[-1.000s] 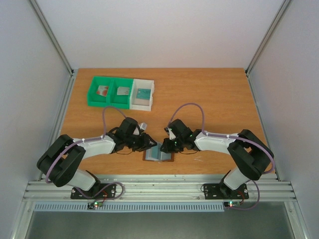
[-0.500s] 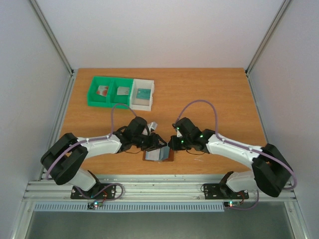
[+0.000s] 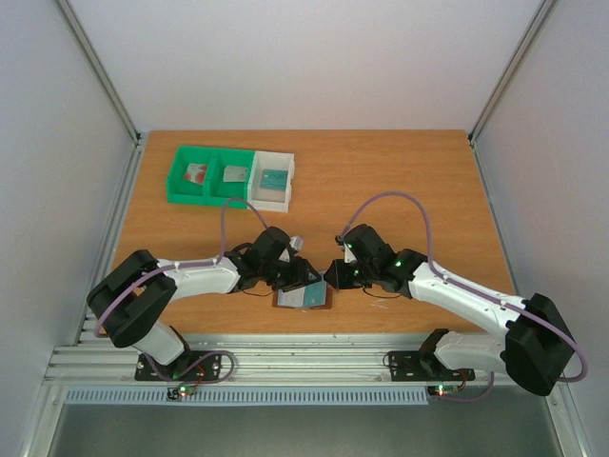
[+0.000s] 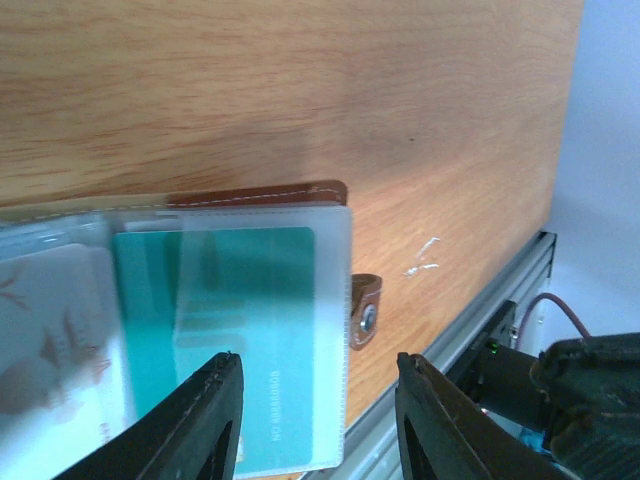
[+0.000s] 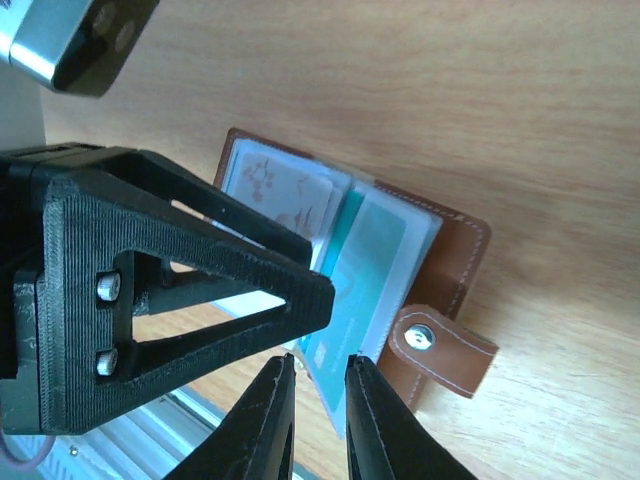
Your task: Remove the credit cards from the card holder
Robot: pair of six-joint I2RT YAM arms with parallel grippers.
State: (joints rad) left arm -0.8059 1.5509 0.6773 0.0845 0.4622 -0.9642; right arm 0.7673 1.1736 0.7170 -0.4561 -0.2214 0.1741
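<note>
Your left arm had stretched further inward, and your right had drawn up and outward, over the card holder (image 3: pixel 303 297) lying open at the table's (image 3: pixel 409 181) near edge, left gripper (image 4: pixel 318 385) spread above its teal card (image 4: pixel 240 320), right gripper (image 5: pixel 319 372) narrowed, any pinch unclear.

From above, the light is bright, even and diffuse. My arms (image 3: pixel 205 276) drop only faint, soft-edged shadows on the worktop (image 3: pixel 409 190), and that view is slightly grainy. At my left wrist, my left pincer (image 4: pixel 315 400) is a dark blur in the near foreground, and the card holder (image 4: pixel 330 300) has a milky sheen across its clear sleeves. At my right wrist, the wood washes out pale toward the top. My right pincer (image 5: pixel 318 400) shows black, with its surface detail lost.
</note>
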